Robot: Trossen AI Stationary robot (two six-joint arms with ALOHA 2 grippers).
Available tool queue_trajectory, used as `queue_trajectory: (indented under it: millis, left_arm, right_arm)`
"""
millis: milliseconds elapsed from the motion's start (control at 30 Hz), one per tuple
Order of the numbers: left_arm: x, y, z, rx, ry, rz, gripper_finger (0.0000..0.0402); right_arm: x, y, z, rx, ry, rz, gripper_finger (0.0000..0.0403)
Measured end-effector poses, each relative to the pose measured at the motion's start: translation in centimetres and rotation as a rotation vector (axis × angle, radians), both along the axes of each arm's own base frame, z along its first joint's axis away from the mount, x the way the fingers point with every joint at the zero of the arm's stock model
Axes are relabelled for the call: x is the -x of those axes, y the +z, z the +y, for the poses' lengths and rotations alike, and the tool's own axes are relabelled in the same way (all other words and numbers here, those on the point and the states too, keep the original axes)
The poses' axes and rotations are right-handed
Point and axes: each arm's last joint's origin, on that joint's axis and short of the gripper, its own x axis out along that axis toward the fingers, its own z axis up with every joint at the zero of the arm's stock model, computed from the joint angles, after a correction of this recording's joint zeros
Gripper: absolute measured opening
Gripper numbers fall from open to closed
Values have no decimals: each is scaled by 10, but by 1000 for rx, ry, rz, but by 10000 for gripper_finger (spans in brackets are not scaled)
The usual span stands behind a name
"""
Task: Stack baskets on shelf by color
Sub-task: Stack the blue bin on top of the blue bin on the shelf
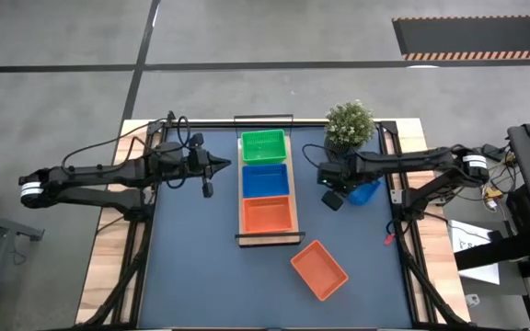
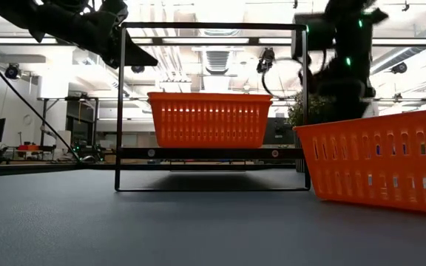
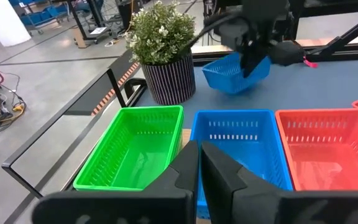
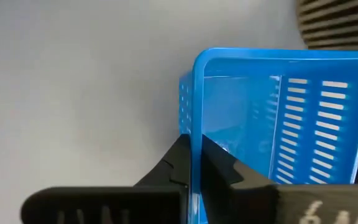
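From above: three baskets in a row on the shelf point(image 1: 267, 237), a green basket point(image 1: 263, 144) at the far end, a blue basket on the shelf point(image 1: 265, 179) in the middle, an orange basket on the shelf point(image 1: 267, 214) at the near end, most likely one spot for each colour. Nothing inside any of them, though hard to tell if more are nested under each. Loose orange basket point(image 1: 319, 269) turned at an angle on the table, near the shelf's near end, not yet put away. Right gripper point(image 1: 333, 196) just beside the plant point(image 1: 349, 125), holding a loose blue basket point(image 1: 364, 192) to the right of the shelf. Left gripper point(image 1: 212, 165) waiting to the left of the shelf, holding nothing. From table height: orange basket raised up on the shelf's board, loose orange one on the table at the right. From the left wrist: fingers pressed together, all three shelf baskets empty, loose blue basket tipped and hanging from the other arm near the plant pot. From the right wrist: jaws pinching the thin blue wall, one finger on each side, probably so as to lift the basket over to the blue spot. Nothing inside it.
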Motion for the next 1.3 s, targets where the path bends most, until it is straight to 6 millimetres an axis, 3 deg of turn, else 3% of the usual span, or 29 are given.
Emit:
queue_trajectory:
  millis: [133,367,500,800,1300]
  left_arm:
    - [0,0,0,-1,0,0,0]
    - [0,0,0,-2,-1,-1,0]
    - [0,0,0,-4,-1,0,0]
    - [0,0,0,-3,-1,0,0]
    - [0,0,0,-2,-1,0,0]
  right_arm:
    - [-14,37,11,33,54,-28,9]
    - [-40,113,25,200,183,-245,9]
    - [-54,135,31,251,276,-408,9]
    - [-89,133,48,328,465,-586,9]
    - [-165,109,49,356,672,-436,9]
